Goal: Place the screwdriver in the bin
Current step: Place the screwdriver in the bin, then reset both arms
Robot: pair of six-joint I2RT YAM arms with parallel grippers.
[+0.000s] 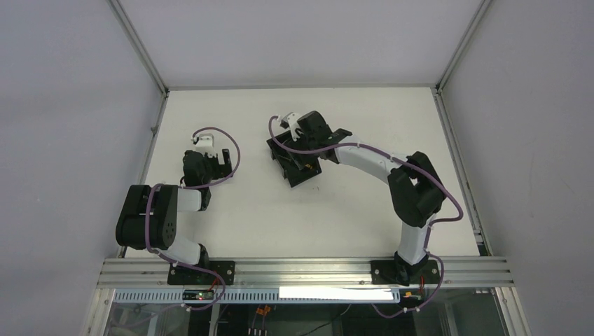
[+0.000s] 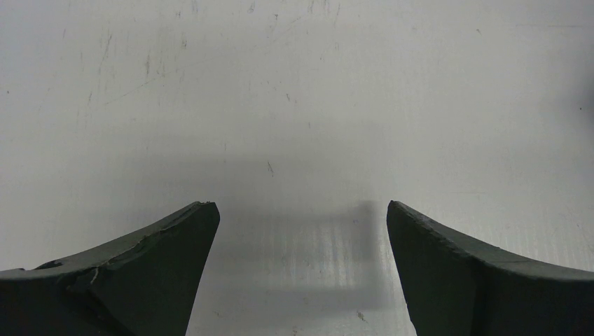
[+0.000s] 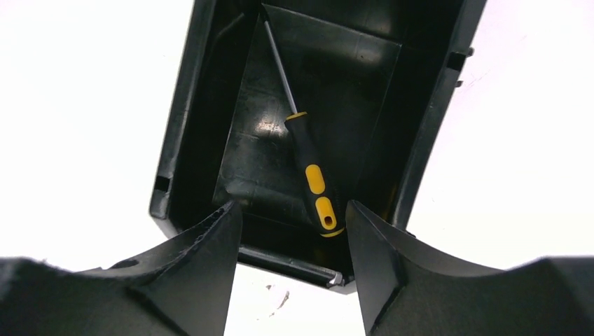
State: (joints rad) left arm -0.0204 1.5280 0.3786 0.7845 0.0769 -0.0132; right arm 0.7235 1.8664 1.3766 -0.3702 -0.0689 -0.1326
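Observation:
The screwdriver (image 3: pixel 314 180), black and yellow handle with a thin metal shaft, lies inside the black bin (image 3: pixel 185 119), its shaft leaning toward a far corner and its handle end near the bin's closer wall. My right gripper (image 3: pixel 293 210) hangs just above the bin's near end, open, with nothing between its fingers. In the top view the bin (image 1: pixel 295 175) sits mid-table under the right gripper (image 1: pixel 302 143), and a bit of the screwdriver's handle (image 1: pixel 305 166) shows. My left gripper (image 2: pixel 301 204) is open over bare table, well left of the bin (image 1: pixel 223 157).
A white table (image 1: pixel 350 217) with metal rails along its sides and white walls behind. A small scuff mark (image 3: pixel 280 297) shows on the table just in front of the bin.

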